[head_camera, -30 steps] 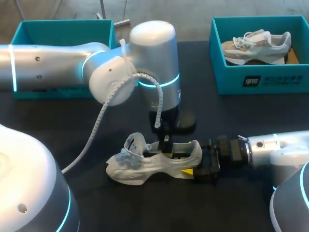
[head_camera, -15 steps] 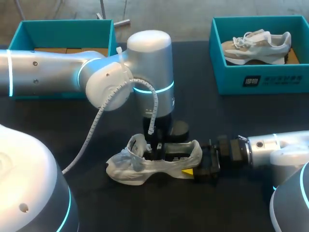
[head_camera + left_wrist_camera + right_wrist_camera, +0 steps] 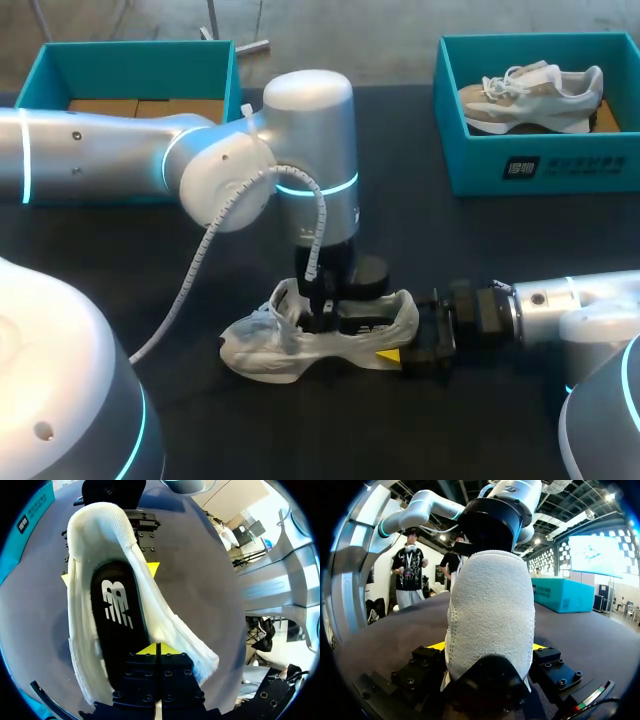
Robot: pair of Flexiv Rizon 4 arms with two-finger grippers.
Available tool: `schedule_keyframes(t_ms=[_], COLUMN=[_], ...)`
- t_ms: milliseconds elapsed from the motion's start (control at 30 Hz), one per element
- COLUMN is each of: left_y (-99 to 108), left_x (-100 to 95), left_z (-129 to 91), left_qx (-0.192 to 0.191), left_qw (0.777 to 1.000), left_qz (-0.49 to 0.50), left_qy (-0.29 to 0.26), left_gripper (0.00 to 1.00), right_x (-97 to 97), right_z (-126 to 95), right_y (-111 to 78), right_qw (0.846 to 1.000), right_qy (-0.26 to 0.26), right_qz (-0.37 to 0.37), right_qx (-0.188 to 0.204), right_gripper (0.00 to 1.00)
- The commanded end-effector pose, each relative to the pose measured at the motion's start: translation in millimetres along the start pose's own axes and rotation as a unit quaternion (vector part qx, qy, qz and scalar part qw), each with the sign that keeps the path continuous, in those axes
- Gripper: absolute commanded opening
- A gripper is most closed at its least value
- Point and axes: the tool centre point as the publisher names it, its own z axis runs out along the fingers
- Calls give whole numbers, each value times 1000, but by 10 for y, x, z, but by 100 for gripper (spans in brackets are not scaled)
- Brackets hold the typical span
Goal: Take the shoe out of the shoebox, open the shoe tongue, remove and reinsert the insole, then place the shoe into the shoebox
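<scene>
Overhead, the shoe (image 3: 320, 335) lies on its sole on the dark table (image 3: 480, 230), toe toward the left arm's side. A wide stretch of tabletop separates it from the left shoebox (image 3: 130, 60) and the right shoebox (image 3: 540, 165), both well beyond it at the far edge. A second shoe (image 3: 530, 95) lies in the right one. The left arm (image 3: 110, 155) bends over the shoe, wrist upright, left gripper (image 3: 322, 315) down in its opening. The right arm (image 3: 560, 310) lies low and level behind the heel, right gripper (image 3: 420, 345) at it.

Along the left wrist, the left gripper (image 3: 159, 648) has its yellow tips pressed together. They sit just above the black insole (image 3: 117, 615) inside the shoe (image 3: 150, 630); possibly they nip its edge, but I cannot tell.

Along the right wrist, the right gripper (image 3: 490, 650) clamps the shoe's (image 3: 492, 610) heel from both sides.
</scene>
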Motion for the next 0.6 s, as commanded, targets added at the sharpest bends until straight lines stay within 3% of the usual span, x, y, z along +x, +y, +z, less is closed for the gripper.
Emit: schedule_keyframes(t_ms=[33,600], left_y=[-41,6], left_x=[-14,-138], left_z=[72,134], left_qx=[-2,-20], left_qw=[1000,996], left_qz=[-3,-20], left_qy=[-5,-86], left_gripper=[24,26], right_x=[4,4], right_z=[24,24], right_y=[3,3], right_qw=[1000,1000], right_qy=[-1,-1], right_qz=[0,0], right_qx=[2,2], right_gripper=[0,0])
